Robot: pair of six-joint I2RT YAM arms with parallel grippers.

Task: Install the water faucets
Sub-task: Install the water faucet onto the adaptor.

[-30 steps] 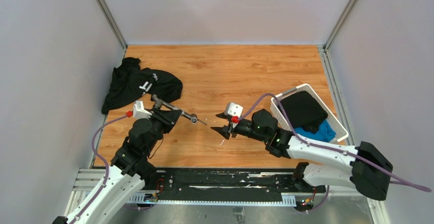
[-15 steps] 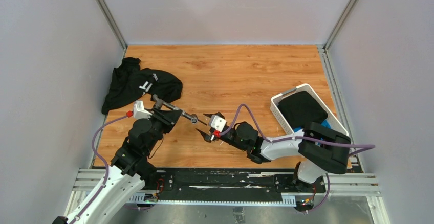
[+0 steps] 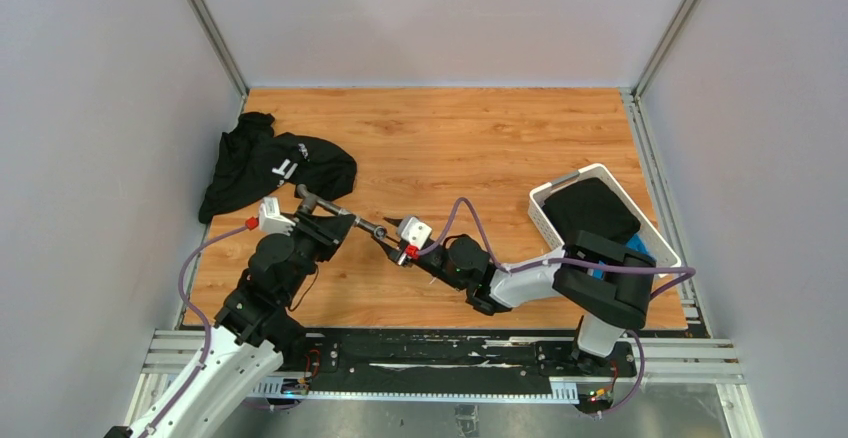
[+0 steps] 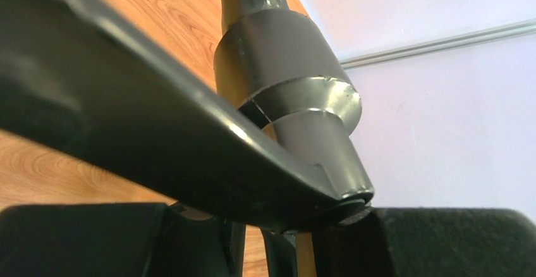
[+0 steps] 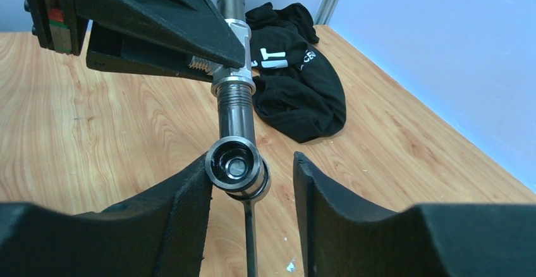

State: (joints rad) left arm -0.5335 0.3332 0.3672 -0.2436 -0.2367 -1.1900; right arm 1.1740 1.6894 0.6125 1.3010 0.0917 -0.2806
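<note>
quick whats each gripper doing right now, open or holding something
Left gripper: shut on the faucet.
Right gripper: open, jaws on either side of the faucet's round end, not clamped.

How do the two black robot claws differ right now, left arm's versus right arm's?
The left gripper is clamped shut on the dark-grey metal faucet piece; the right gripper is open, its fingers either side of that piece's round end. The left gripper grips the piece mid-length; the right gripper holds nothing yet. Both are black, two-fingered and point at each other.
</note>
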